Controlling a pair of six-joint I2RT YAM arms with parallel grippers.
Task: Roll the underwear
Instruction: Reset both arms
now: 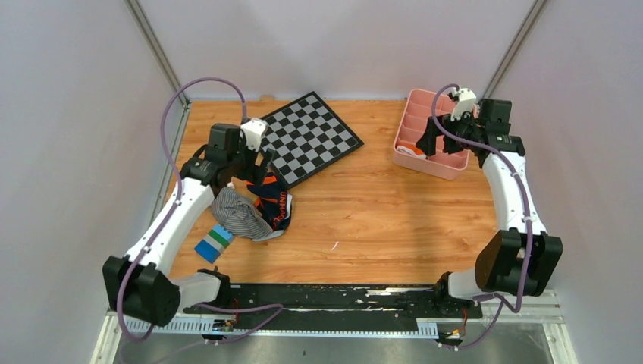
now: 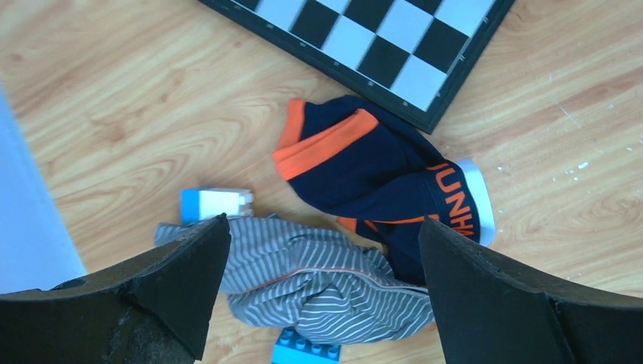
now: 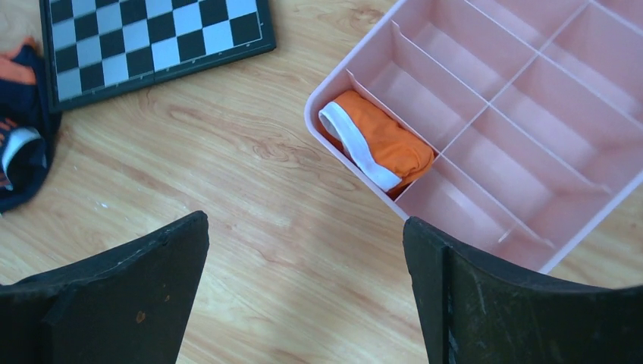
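Wide apart and empty, the right pincer hangs over bare worktop beside a corner of the pink tray. The orange underwear sits rolled in that corner compartment, tight against the rim. The left pincer, also apart, hovers above the striped garment.

The top camera looks down on the whole table from afar; both wrist cameras look down closely, sharing the chessboard.

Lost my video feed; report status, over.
Left gripper open, empty. Right gripper open, empty. Underwear rolled, in corner compartment of pink tray. Nothing blocking it.
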